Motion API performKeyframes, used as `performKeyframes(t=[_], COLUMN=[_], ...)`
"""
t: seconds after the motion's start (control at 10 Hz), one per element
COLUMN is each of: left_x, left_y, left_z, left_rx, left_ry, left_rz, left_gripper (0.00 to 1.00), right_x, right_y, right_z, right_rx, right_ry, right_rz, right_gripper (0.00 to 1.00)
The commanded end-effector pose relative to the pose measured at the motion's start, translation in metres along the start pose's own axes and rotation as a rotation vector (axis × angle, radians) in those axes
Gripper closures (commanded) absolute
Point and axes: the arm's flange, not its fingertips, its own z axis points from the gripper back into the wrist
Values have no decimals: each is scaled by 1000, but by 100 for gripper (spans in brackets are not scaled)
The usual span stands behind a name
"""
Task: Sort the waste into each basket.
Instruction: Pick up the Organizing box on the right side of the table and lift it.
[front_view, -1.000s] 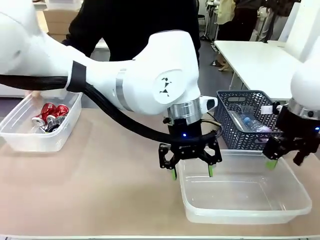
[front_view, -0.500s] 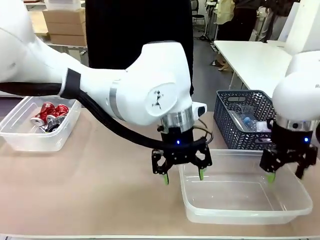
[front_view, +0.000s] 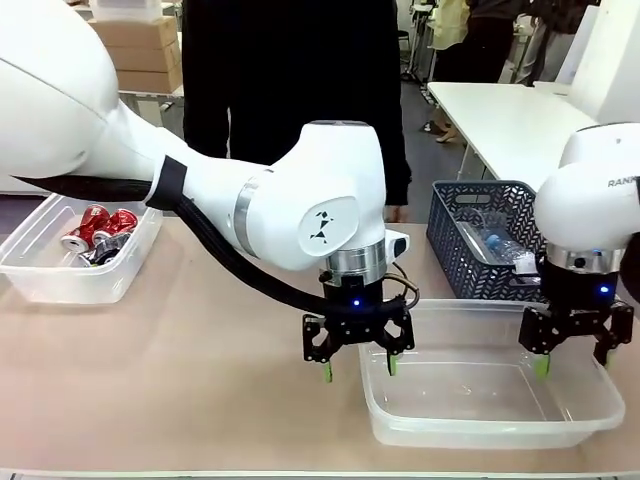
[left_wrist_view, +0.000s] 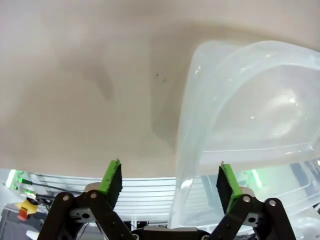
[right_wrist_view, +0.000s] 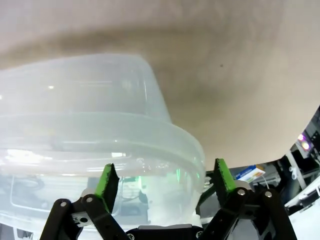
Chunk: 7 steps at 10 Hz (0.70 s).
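Basket (front_view: 500, 432) | left fingers (left_wrist_view: 112, 181) apart, straddling one end wall | right fingers (right_wrist_view: 106, 183) apart, straddling opposite wall

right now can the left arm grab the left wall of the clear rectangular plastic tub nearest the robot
Likely yes. On the left arm the jaws stand open astride the left wall of the clear rectangular plastic tub, one finger outside, one inside, nothing else between them.
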Motion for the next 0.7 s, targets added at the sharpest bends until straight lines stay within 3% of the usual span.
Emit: performKeyframes(t=[0.0,0.1,0.2,0.3,0.4,0.5,0.6], left_x=[4,4,5,5,4,4,4], left_y=[-6,-5,-5,-5,-5,-6,-6], left_z=[1,1,1,1,1,0,-1], left_rx=[10,7,7,10,12,14,14], left_ry=[-18,-22,-25,-31,-34,-34,-33], left_rz=[-10,-9,-6,-2,-3,-4,-6], left_gripper=[59,100,100,100,85,95,100], right_x=[-5,-6,-7,-9,-10,-11,-11], right_y=[-6,-7,-7,-8,-10,-11,-11], right_z=[8,9,9,10,10,9,8], right_rx=[43,39,36,38,44,48,52], right_ry=[-61,-65,-71,-73,-74,-73,-70], right_rz=[-21,-19,-20,-25,-29,-35,-36], right_gripper=[58,87,100,100,100,95,100])
